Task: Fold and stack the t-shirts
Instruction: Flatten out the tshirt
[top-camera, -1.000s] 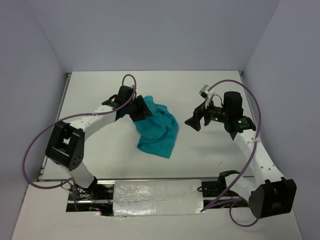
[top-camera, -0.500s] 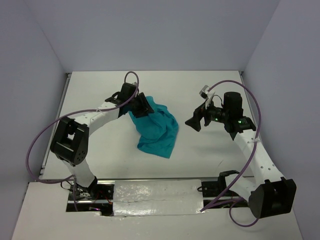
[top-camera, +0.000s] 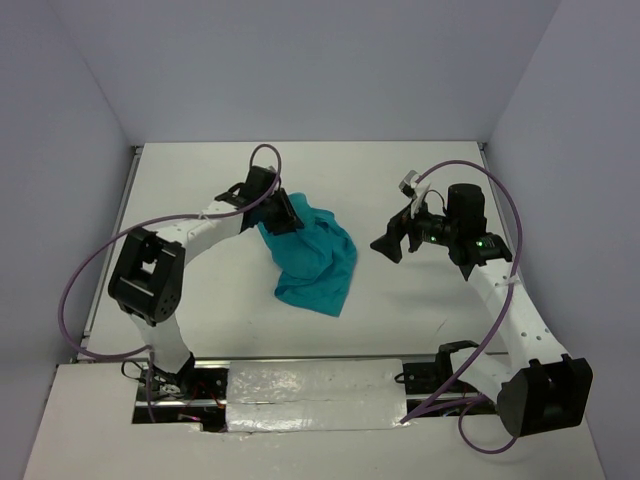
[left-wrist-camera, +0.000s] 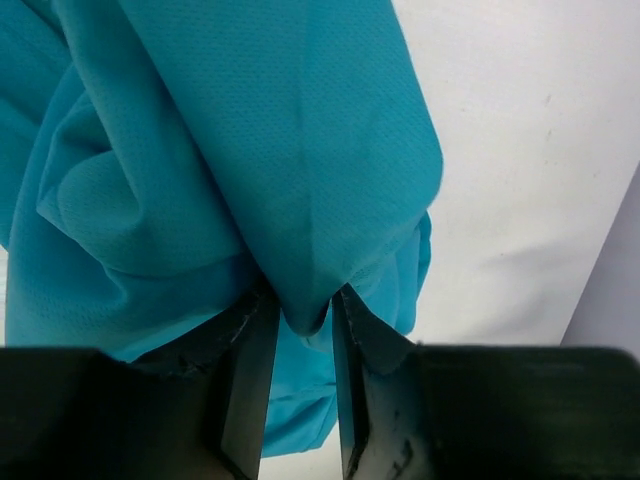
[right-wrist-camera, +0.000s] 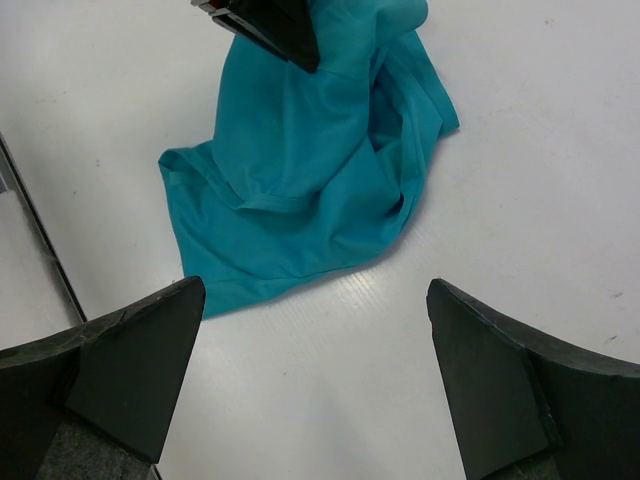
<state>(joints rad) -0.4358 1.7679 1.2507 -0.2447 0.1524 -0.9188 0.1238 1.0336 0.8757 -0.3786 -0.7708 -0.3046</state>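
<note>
Left wrist view: left claw (left-wrist-camera: 303, 305) stands narrow, a fold of the t-shirt (left-wrist-camera: 250, 150) nipped between its two dark fingers, cloth touching both inner faces.

Top view: shirt lies crumpled near the middle of the surface (top-camera: 380, 170), a little toward the left edge. Long axis runs from the left claw at its far end down toward the near edge, widening there into a loose lobe with a hem showing.

Right claw (right-wrist-camera: 312, 330) is wide and holds nothing. It sits well apart on the shirt's right side, mouth facing it.

Key relation (judgement): the free near end lies to the left of the right claw, so that arm must reach across to spread it.

Fabric: thin teal knit with fine pinhole weave, matte, limp, soft rounded creases. Surface is smooth, white and hard.
</note>
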